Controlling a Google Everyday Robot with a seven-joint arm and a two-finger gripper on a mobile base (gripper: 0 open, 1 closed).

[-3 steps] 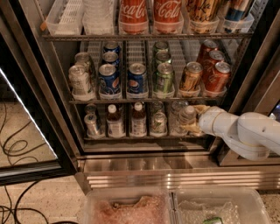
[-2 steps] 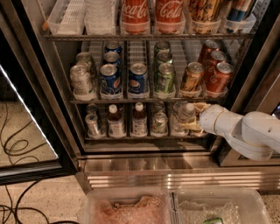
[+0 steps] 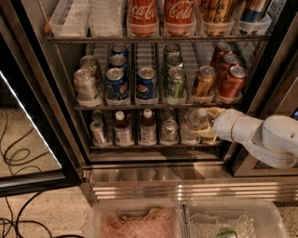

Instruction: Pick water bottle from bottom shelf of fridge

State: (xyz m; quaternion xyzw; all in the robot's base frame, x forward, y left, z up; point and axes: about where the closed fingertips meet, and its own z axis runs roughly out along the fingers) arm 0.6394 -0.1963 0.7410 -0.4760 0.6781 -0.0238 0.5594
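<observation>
water bottle now tipped, cap leaning up-right, gripper clamped on it, bottom shelf

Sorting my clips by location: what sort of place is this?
Probably a break room or shop corner, at an open drinks fridge: wire racks of soda cans, Coca-Cola cans above, clear bins below. The gripper is at the water bottle on the bottom shelf.

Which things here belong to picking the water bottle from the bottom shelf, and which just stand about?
Job: water bottle; bottom shelf; fridge; gripper, by the bottle at the shelf's right end.
Standing about: Pepsi cans; Coca-Cola cans; brown-drink bottles; plastic tubs.
</observation>
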